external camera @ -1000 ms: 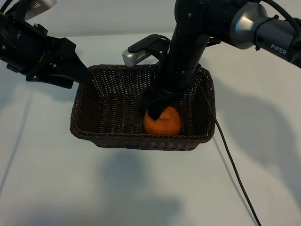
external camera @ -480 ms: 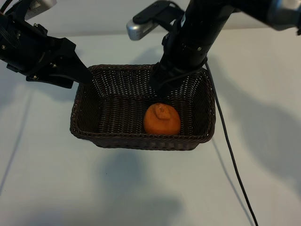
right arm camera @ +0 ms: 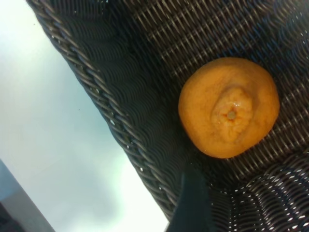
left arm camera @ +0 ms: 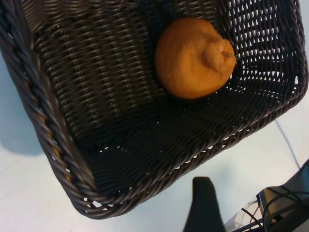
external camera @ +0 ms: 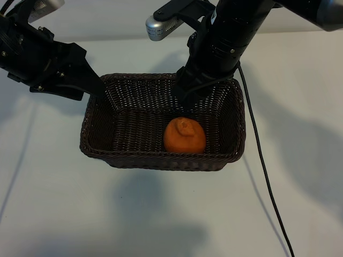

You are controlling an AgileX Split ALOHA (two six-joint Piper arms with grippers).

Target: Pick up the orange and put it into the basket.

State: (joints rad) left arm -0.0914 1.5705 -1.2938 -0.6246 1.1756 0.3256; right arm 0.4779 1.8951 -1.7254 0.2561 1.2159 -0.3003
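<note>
Now your right gripper, jaws apart above the orange, would clear the basket rim if it swings sideways.

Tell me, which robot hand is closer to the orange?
The right hand. It hangs open just above the orange in the basket. The left hand is farther off, at the basket's far left corner.

No text, label, brand, number or sign can be read anywhere here
</note>
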